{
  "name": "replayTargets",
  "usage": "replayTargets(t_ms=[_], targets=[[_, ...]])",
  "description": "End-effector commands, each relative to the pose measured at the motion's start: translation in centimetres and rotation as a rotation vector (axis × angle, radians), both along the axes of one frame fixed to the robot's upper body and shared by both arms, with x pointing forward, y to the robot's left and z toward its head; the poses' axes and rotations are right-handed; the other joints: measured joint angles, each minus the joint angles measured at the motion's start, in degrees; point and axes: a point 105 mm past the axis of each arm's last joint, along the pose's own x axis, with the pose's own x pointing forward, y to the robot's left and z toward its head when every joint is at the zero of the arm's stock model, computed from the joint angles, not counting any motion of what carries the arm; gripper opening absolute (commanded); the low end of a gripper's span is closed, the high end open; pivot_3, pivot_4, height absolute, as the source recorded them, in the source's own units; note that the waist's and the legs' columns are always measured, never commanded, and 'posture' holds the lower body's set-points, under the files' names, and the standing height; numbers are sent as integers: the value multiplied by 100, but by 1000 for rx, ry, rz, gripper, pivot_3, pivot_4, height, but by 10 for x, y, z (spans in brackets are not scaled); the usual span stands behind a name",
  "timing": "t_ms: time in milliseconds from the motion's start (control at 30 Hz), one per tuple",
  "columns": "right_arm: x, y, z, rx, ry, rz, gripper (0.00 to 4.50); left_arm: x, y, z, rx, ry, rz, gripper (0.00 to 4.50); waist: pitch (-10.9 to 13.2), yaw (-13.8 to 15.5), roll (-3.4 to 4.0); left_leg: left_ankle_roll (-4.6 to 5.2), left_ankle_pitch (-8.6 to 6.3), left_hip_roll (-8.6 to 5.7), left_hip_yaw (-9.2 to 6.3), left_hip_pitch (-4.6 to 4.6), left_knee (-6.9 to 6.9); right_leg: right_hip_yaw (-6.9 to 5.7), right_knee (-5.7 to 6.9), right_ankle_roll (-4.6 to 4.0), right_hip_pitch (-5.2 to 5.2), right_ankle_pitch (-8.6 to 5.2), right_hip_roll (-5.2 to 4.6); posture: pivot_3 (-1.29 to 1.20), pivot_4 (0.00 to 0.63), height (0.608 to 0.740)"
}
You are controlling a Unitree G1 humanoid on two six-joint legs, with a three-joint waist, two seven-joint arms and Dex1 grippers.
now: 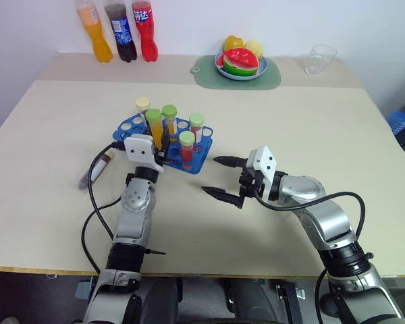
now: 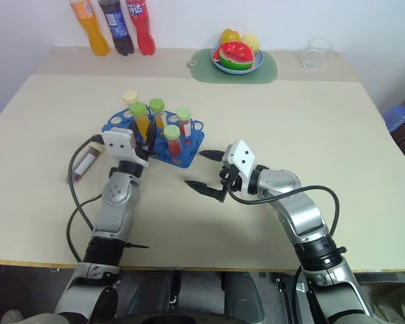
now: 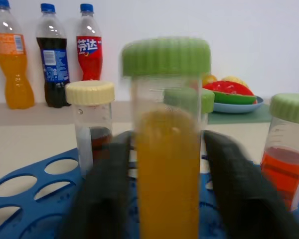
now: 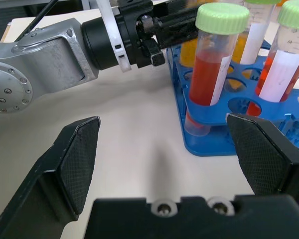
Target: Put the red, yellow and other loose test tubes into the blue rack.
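Upright in the blue rack (image 1: 131, 125), the yellow-orange tube (image 3: 167, 164) (green cap) stands between the left tool's (image 3: 167, 199) parted fingers.

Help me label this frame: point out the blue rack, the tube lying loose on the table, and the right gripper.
blue rack (image 1: 201, 159): left eye view, near corner wall.
loose tube (image 1: 98, 169): left eye view, mid-body.
right gripper (image 1: 219, 177): left eye view, between its fingertips.

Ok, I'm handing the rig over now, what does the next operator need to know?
Left pincer: open, straddling the yellow-orange tube standing in the blue rack.
Right pincer: open, empty, above the table beside the rack.
Done: five tubes stand in the rack.
To do: dark brown tube lies loose on the table, left of the left arm.
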Motion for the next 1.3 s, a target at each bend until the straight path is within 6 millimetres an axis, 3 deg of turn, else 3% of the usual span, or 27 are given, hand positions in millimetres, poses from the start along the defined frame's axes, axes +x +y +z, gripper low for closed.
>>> replayTargets(t_ms=[33, 167, 267, 400, 533, 600, 767, 833, 1067, 1167, 1300], targets=[[-6, 5, 14, 28, -54, 21, 4500, -12, 13, 31, -62, -97, 3, 4199, 0, -17, 0, 0, 0, 0, 0, 0, 0, 0, 0, 0, 0, 0, 0, 0, 150, 734], [-6, 3, 16, 33, -58, 12, 4500, -30, 35, 65, -94, -154, -4, 4199, 0, -24, 0, 0, 0, 5, -3, 0, 0, 0, 4, 0, -1, 0, 3, 0, 150, 734], [-6, 2, 17, 34, -58, 11, 4500, -42, 63, 94, -97, -166, 5, 4199, 0, -29, 1, 0, 0, 6, -4, 3, 1, 0, 10, 0, -1, 0, 3, 0, 150, 734], [-3, -1, 18, 16, -69, 20, 4500, -36, 104, 104, -8, 72, 17, 4364, 1, -36, 2, 0, 0, 6, -9, 5, 3, -2, 19, -1, -1, -1, 7, 0, 150, 734], [-17, -2, 25, -68, -76, 148, 4500, -32, 144, 77, 284, 493, 93, 4364, 4, -43, 4, 1, 0, 4, -4, 10, 1, 0, 18, 0, 2, -2, 8, 0, 150, 734], [-23, -2, 30, -95, -83, 198, 4500, -31, 159, 68, 297, 637, 123, 4364, 4, -37, 5, 1, 0, 4, -6, 10, 0, -2, 17, 0, 2, -2, 9, 0, 150, 734], [-37, 0, 39, -147, -99, 294, 4500, -39, 176, 24, 322, 1064, 58, 4364, 4, -48, 4, 1, 0, 6, -7, 10, -2, -6, 15, -1, 3, -3, 12, 0, 150, 734], [-37, 3, 41, -146, -111, 298, 4500, -37, 178, 13, 285, 1171, 46, 4364, 4, -39, 4, 1, 0, 6, -8, 10, -2, -6, 15, -1, 3, -3, 13, 0, 150, 734], [-39, 9, 37, -166, -121, 296, 4500, -15, 167, -2, 293, 1306, 1, 4364, 4, -18, 2, 0, 0, 4, -7, 2, 3, -7, 16, -1, -1, -3, 13, 0, 150, 734], [-41, 12, 37, -165, -126, 291, 4500, -10, 161, -4, 288, 1332, -35, 3502, 4, -47, 2, 0, 0, 5, -6, -1, 2, -7, 15, -1, -4, -3, 12, 0, 150, 734], [-43, 13, 35, -166, -125, 284, 4500, -8, 167, -9, 289, 1354, -27, 1620, 4, -47, 2, 0, 1, 5, -6, 0, 3, -6, 21, -1, -7, -3, 12, 0, 150, 734]])
